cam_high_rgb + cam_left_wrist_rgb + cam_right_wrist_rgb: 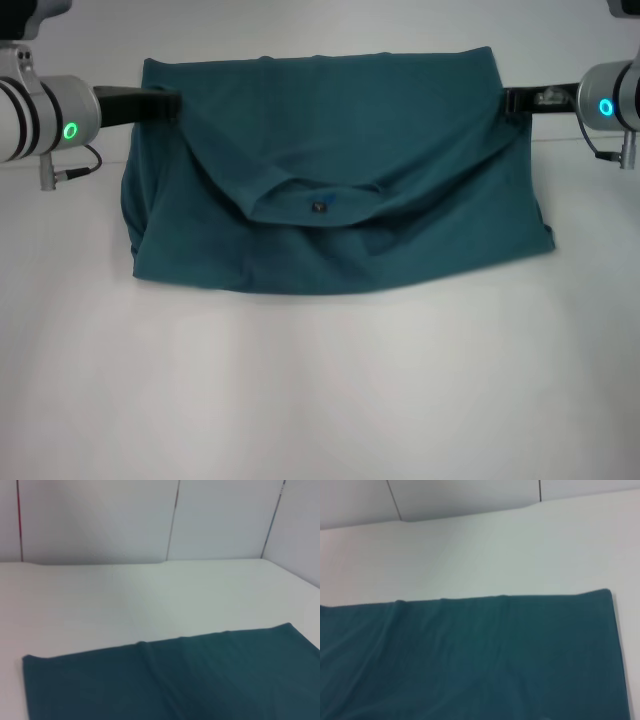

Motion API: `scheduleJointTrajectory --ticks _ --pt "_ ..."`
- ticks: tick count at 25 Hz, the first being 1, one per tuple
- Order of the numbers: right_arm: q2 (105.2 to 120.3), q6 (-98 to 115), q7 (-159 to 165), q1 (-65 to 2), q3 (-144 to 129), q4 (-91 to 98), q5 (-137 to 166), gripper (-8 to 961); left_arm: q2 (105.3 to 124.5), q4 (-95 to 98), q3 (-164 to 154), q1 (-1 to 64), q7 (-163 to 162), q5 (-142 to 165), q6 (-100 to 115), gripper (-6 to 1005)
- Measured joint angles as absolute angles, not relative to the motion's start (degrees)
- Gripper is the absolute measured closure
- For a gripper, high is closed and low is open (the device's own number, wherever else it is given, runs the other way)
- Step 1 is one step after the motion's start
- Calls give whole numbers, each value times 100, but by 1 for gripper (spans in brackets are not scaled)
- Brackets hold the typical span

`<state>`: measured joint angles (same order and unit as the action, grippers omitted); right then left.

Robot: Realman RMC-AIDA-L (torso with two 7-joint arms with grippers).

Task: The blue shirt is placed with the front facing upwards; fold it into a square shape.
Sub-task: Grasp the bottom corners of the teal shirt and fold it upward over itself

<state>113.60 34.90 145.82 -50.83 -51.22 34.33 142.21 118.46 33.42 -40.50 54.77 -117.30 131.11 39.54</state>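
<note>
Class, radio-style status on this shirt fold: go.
Left gripper and right gripper at far corners. Blue shirt folded once, collar showing. Nothing in the way.

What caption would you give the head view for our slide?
Half-folded blue shirt on the white table, collar turned toward the camera, left gripper and right gripper at its far corners.

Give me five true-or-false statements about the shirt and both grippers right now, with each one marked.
1. The blue shirt lies folded over, its collar pointing toward the robot. True.
2. The left gripper hovers above the shirt's middle. False: it is at the shirt's far left corner.
3. The right gripper is at the far right corner. True.
4. A pink print shows on top. False: only plain teal fabric shows.
5. The shirt hangs off the table. False: it rests on the white surface.
</note>
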Motion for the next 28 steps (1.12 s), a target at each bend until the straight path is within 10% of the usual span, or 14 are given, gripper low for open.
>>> scheduleJointTrajectory --ticks 28 --pt "11508 2382 14343 -5260 -5660 2944 14807 854 12073 3145 -4940 5484 -11344 13182 2978 969"
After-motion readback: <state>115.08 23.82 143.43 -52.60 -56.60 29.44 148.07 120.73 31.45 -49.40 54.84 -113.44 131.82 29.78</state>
